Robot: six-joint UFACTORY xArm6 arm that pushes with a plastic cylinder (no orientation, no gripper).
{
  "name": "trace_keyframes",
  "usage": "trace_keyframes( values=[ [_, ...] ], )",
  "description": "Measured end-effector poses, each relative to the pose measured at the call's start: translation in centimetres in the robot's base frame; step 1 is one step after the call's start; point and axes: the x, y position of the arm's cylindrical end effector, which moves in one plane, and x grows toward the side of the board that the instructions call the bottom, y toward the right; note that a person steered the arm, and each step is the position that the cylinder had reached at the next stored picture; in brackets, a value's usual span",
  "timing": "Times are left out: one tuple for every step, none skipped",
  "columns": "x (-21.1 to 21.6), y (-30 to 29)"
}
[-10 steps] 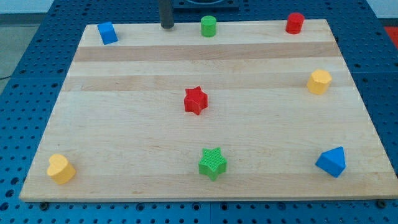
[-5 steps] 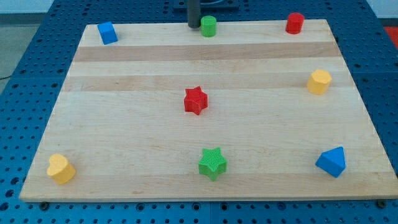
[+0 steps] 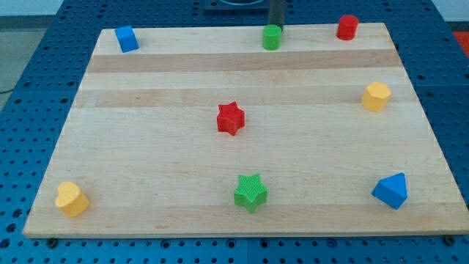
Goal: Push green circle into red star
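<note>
our tip (image 3: 278, 26) stood at the view's top edge of the wooden board (image 3: 146, 169), touching or just behind the upper right side of the green circle (image 3: 272, 37); the rod carried no jaws, so nothing was held, only pressed. we judged this placement purposeful: the red star (image 3: 230, 118) lay near the board's centre, toward the view's bottom and left of the circle, so a tip on the circle's far side was set to drive it down and leftward onto the star. circle and star were well apart, with bare wood between them, and the push looked barely begun.

the green circle appeared as a short upright cylinder, bright green, with a flat round top, standing just inside the board's top edge. the red star was a low five-pointed block, standing alone.

other blocks ringed the board: a blue block (image 3: 127, 38) at top left, a red cylinder (image 3: 347, 27) at top right, a yellow block (image 3: 376, 96) at right, a blue block (image 3: 390, 191) at bottom right, a green star (image 3: 250, 193) at bottom centre, a yellow block (image 3: 71, 199) at bottom left. none stood on the line between circle and star.
</note>
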Motion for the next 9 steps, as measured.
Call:
trace_keyframes(
  values=[
    [2.2, 0.3],
    [4.1, 0.2],
    [4.3, -2.5],
    [4.3, -5.4],
    [5.6, -6.2],
    [8.4, -6.2],
    [11.7, -6.2],
    [14.4, -6.2],
    [16.5, -6.6]
  ],
)
